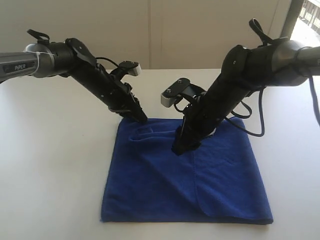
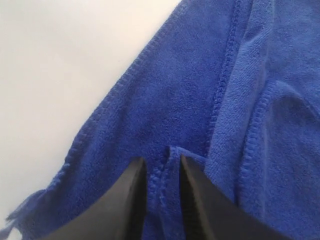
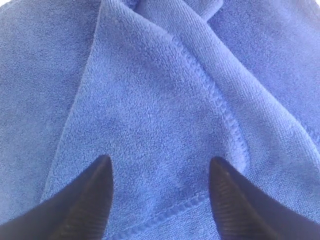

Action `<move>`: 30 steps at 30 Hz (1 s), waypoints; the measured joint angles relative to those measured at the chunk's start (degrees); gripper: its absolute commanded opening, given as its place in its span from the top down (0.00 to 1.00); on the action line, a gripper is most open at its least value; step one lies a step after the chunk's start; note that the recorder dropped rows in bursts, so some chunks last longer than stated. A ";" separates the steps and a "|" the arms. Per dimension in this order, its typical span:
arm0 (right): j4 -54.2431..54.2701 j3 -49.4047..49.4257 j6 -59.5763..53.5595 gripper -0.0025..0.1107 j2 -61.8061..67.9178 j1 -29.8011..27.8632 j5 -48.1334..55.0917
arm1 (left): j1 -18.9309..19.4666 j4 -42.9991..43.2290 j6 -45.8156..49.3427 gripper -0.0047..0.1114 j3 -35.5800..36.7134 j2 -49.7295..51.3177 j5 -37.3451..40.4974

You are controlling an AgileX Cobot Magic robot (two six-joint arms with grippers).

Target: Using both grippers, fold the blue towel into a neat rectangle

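Note:
The blue towel (image 1: pixel 185 185) lies folded on the white table, its layers roughly squared, with wrinkles near the far edge. My left gripper (image 1: pixel 141 119) points down at the towel's far left corner. In the left wrist view its jaws (image 2: pixel 164 165) stand a little apart, and a raised ridge of the towel's hem (image 2: pixel 172 165) stands between the fingers. My right gripper (image 1: pixel 182 146) holds its tips above the towel near the middle of the far edge. Its jaws (image 3: pixel 160 167) are part open over a stitched hem of the towel (image 3: pixel 150 100), with nothing held.
The white table (image 1: pixel 50 165) surrounds the towel on all sides. A wall runs behind the table, and a window frame (image 1: pixel 292 17) shows at the far right. Black cables (image 1: pixel 252 117) hang from the right arm over the towel's far right corner.

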 measured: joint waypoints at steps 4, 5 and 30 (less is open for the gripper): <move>-0.66 0.00 -0.17 0.50 0.46 0.00 0.00 | 0.00 0.00 0.48 0.69 0.00 1.01 -1.35; -1.08 0.00 -0.17 0.50 0.60 0.00 0.00 | 0.00 0.00 0.63 0.69 0.00 1.12 -1.48; -2.57 0.00 -0.17 0.50 1.33 0.00 1.17 | -1.04 -3.21 7.68 0.47 0.00 3.00 -0.80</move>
